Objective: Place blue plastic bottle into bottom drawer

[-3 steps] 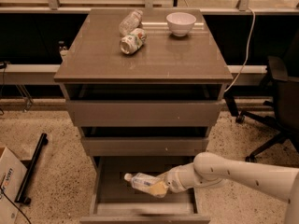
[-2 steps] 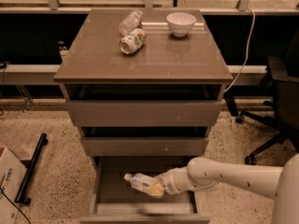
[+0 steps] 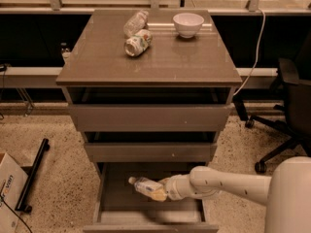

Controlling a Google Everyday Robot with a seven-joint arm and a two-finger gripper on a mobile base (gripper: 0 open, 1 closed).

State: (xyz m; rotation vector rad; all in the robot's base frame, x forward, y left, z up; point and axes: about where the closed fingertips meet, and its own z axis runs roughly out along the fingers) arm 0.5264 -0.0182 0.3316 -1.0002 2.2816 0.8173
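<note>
The bottom drawer (image 3: 112,198) of the grey-brown cabinet stands pulled open at the bottom of the view. The blue plastic bottle (image 3: 145,186), clear with a white cap and pale label, lies tilted inside it, cap pointing left. My gripper (image 3: 161,192) reaches in from the right on the white arm and is shut on the bottle's base end. The bottle is low in the drawer; I cannot tell whether it touches the drawer floor.
On the cabinet top lie a green-and-white can (image 3: 137,42), a clear label-less bottle (image 3: 135,22) and a white bowl (image 3: 188,24). A black office chair (image 3: 286,106) stands to the right. A cardboard box (image 3: 8,191) and a black bar (image 3: 33,174) are on the floor at left.
The arm has shifted slightly left inside the drawer with the bottle still held. Little else differs.
</note>
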